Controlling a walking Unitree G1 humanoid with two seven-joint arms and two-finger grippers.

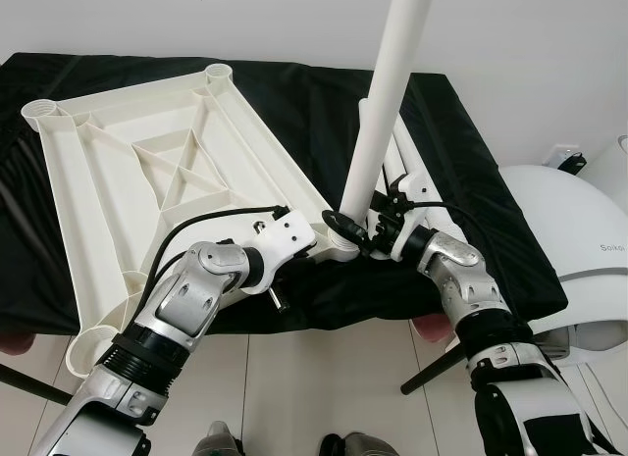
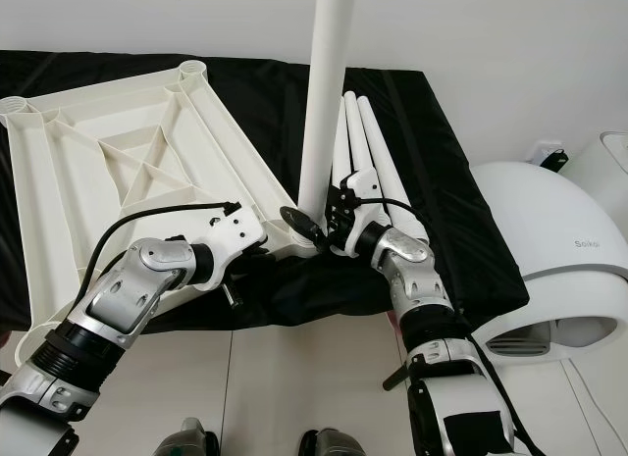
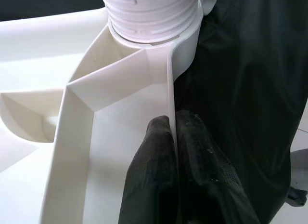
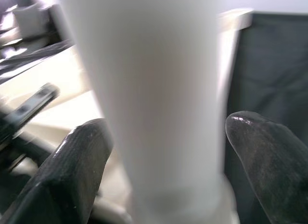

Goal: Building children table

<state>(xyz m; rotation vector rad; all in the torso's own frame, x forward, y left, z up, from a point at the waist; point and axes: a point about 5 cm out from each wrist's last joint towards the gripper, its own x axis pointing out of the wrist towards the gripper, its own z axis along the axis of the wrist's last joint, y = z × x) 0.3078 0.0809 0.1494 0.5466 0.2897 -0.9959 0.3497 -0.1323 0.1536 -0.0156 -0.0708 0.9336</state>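
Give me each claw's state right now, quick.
Left claw: shut on the tabletop edge rib.
Right claw: fingers open around the upright leg, gaps visible both sides.

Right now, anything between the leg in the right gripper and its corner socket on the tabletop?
Nothing visible. The white leg already stands upright in the near corner socket of the upside-down tabletop. The right gripper has a finger on each side of the leg; the left gripper pinches the tabletop's rim beside that socket.

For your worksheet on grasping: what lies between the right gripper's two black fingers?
The upright white table leg stands between the right gripper's fingers, seen in the right wrist view; its foot sits in the tabletop's corner socket.
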